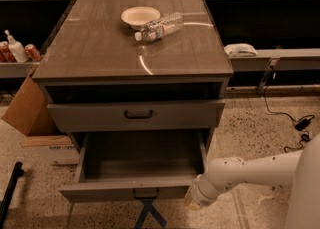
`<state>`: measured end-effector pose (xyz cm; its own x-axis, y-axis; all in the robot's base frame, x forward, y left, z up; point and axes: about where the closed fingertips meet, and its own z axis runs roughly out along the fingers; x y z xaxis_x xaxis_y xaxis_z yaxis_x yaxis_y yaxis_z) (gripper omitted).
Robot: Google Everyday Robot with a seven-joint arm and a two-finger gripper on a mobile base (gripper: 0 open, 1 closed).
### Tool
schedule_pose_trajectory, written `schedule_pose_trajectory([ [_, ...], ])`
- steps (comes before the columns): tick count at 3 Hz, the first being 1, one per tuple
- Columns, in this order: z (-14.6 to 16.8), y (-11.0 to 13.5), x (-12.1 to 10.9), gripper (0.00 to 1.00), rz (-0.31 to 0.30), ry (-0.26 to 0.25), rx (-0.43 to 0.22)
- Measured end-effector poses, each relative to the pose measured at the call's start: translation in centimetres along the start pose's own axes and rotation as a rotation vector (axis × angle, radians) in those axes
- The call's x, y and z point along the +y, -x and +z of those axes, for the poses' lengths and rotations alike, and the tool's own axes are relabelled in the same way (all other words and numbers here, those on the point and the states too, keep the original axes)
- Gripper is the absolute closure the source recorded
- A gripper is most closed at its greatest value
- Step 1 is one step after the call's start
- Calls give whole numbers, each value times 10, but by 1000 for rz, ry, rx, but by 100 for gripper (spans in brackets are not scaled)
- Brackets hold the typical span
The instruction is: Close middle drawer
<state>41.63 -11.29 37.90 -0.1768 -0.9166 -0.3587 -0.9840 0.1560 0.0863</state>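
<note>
While the middle drawer stands pulled far out of the cabinet, its low front panel well forward of the cabinet's face, the gripper sits low at the drawer's front right corner, on a white arm reaching in from the cabinet's right. The gripper is closed; whether it holds anything cannot be told. Toward the back of the cabinet's top, a water bottle lies just beside a bowl
</note>
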Motion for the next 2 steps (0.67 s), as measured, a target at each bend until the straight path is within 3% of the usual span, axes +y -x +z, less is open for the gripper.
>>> schedule_pose_trajectory([
  [1,-1,2,-12,100,-7,-45,15],
  [2,5,1,-46,100,-1,-70,-26],
])
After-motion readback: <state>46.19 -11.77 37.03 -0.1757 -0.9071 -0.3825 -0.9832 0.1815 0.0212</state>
